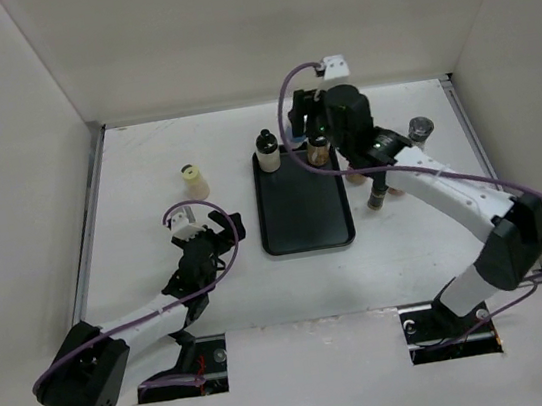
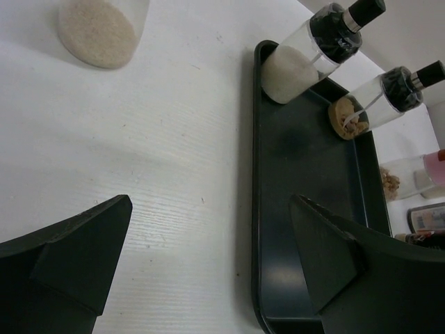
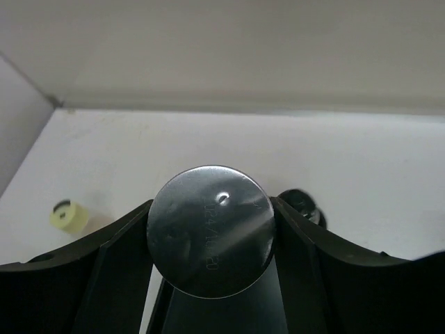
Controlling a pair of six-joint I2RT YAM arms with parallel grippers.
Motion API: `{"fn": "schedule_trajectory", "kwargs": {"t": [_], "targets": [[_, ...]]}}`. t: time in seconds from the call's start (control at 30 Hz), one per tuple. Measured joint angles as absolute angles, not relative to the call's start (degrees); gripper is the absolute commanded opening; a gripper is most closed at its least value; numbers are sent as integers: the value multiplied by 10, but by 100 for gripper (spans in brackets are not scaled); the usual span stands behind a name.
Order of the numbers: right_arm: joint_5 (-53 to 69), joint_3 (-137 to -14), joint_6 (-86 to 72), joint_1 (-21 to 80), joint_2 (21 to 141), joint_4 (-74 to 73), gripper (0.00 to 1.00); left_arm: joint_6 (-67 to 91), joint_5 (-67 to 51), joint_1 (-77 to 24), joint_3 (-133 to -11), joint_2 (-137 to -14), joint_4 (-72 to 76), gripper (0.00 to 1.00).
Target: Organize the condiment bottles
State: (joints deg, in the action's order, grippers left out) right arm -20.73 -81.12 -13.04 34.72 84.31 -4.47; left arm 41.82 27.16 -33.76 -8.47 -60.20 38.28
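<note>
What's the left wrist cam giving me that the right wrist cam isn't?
Left wrist only: a white-filled black-capped bottle and a brown-filled black-capped bottle at the black tray's far end, and a pink-capped bottle beyond the tray. Right wrist only: a shiny metal disc, probably a bottle end, clamped by the right gripper. Both: the white table, the black tray and the yellow-capped bottle, base on left wrist, cap on right. The black cap behind the disc may belong to the tray pair.

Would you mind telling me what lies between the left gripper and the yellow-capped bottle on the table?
Only bare table separates the left gripper from the yellow-capped bottle, as both the top external and left wrist views show.
</note>
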Motion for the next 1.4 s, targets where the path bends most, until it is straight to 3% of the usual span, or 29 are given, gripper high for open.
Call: {"fn": "schedule_trajectory", "kwargs": {"t": [0.3,0.83,1.13,1.27,1.4], "targets": [[-169,-811,-135,371,985,-69,40,418,267,-334,-85,-602,384,100],[-184,-811,-116,355,1068,-53,42,419,255,-330,-85,-613,389,100],[-191,-811,-111,345,1077,-35,48,419,250,-330,-85,-615,392,100],[-186,-806,-116,338,1079,-21,59,419,249,-330,-85,-615,393,100],[-183,-803,-119,334,1078,-13,87,419,248,-330,-85,-616,393,100]]}}
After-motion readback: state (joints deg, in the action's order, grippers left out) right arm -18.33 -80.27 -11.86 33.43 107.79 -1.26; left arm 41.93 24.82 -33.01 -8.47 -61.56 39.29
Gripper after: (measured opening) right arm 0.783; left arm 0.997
